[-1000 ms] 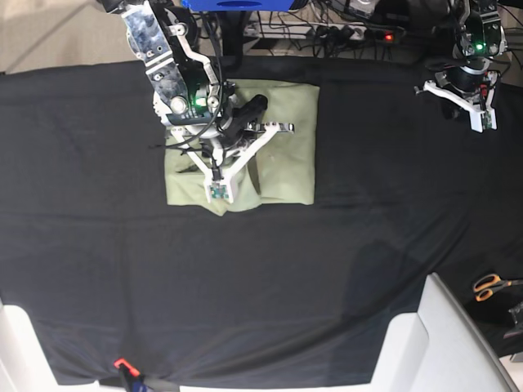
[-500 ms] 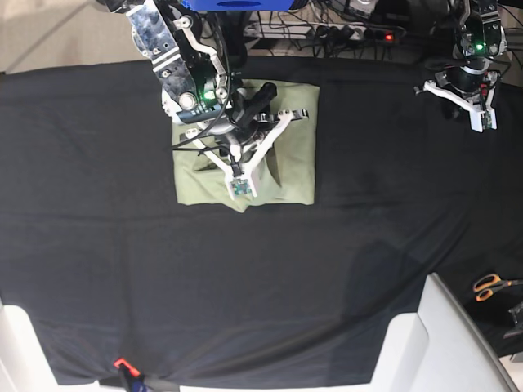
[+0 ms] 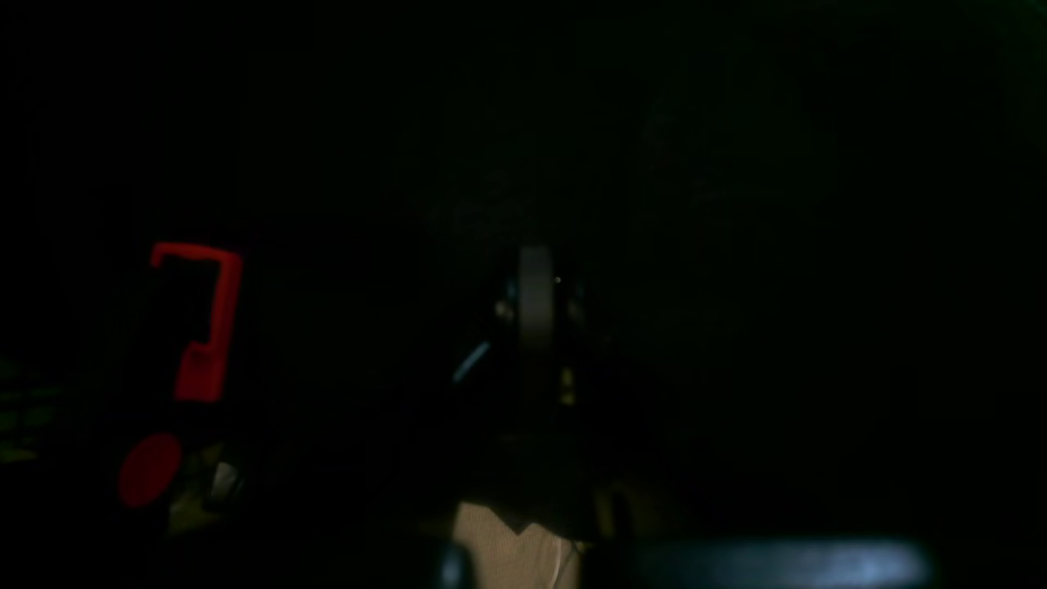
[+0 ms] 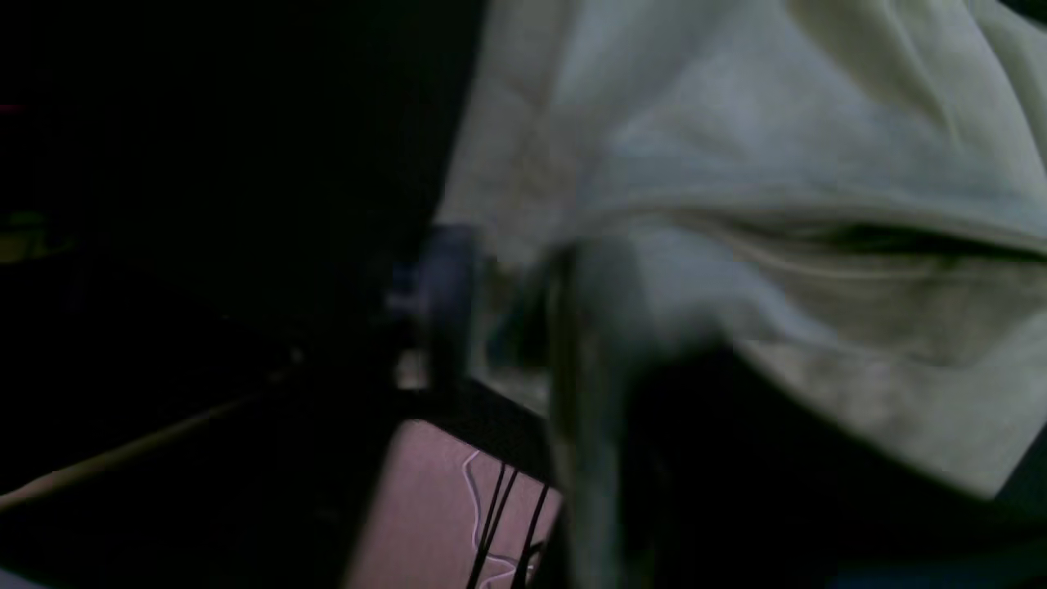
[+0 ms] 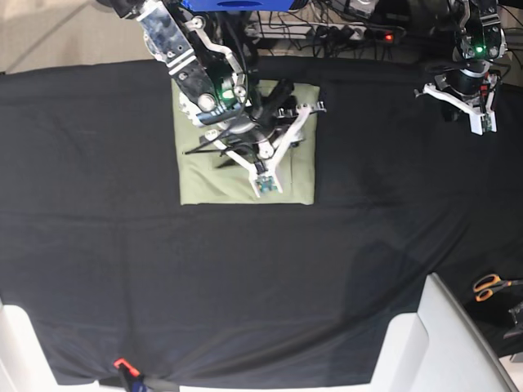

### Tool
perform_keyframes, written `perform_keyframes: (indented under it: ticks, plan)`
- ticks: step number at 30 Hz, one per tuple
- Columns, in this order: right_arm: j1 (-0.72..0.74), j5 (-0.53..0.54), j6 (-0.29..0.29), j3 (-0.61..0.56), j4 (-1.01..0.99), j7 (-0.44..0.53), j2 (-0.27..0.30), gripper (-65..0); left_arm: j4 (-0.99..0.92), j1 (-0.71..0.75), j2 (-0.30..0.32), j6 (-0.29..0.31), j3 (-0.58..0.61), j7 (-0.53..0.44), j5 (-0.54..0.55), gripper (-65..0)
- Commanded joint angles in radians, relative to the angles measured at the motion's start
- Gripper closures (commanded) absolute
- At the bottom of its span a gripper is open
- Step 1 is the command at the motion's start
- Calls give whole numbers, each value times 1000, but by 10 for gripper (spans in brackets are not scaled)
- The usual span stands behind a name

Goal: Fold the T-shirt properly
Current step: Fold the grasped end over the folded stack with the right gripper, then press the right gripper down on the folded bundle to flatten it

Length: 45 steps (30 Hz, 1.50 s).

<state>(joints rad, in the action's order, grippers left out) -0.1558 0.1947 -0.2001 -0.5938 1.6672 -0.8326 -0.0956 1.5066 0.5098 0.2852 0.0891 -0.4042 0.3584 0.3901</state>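
- The T-shirt (image 5: pixel 245 184) lies folded into a compact, roughly rectangular pale green pad on the black tablecloth (image 5: pixel 245 286), close to the far edge and left of centre in the base view.
- Its near edge is straight and its near corners are squared; the cloth on the right half is smooth, with soft creases nearer the middle.
- In the right wrist view the T-shirt (image 4: pixel 818 245) fills the upper right, with one layer lying over another and a dark slot between them; the picture is blurred.
- The right gripper (image 5: pixel 282 135) hovers over the upper middle of the folded shirt, its white fingers converging in a V, only partly open, both tips close together toward the shirt's near edge.
- No fabric is pinched between those fingers in the base view; whether a fingertip touches the cloth cannot be told.
- The left gripper (image 5: pixel 474 110) is well apart from the shirt, above the far right corner of the tablecloth, pressed together and holding nothing.
- The left wrist view is almost wholly dark; only a red shape (image 3: pixel 200 319) at the left stands out.
- A pair of orange-handled scissors (image 5: pixel 490 286) lies off the tablecloth, beyond its right edge.
- A white surface (image 5: pixel 445 343) overlaps the near right corner.
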Motion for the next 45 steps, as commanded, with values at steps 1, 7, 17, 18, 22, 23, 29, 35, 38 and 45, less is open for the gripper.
perform_keyframes:
  ticks: [1,7,17,18,22,23,29,35,38,45]
  plan:
    - [8,-1,4,-1,14,16,-8,-297,12,2,13,-1,-9,-17,0,0]
    - [48,50,6,-38,-11,14,-5,-321,12,2,19,-1,-15,-15,0,0]
    - [255,331,6,-228,-203,23,13,-321,13,2,21,-1,-15,-15,0,0]
    - [275,337,6,-271,-201,39,12,-321,13,2,21,-1,-15,-15,0,0]
    - [367,338,6,-429,-198,108,12,-321,13,3,21,-2,-17,-15,0,0]
    - [385,338,6,-453,-198,106,17,-321,13,3,21,-2,-17,-15,0,0]
    - [378,337,-5,-458,9,109,162,-320,12,8,21,-2,-51,-15,0,0]
    - [212,337,-91,-209,241,109,322,-320,12,8,21,-2,-86,-15,0,0]
    - [155,337,-88,-97,218,109,334,-300,19,10,21,-2,-77,-14,-1,0]
    - [193,337,61,-87,-23,112,282,0,68,11,16,-1,18,-14,5,0]
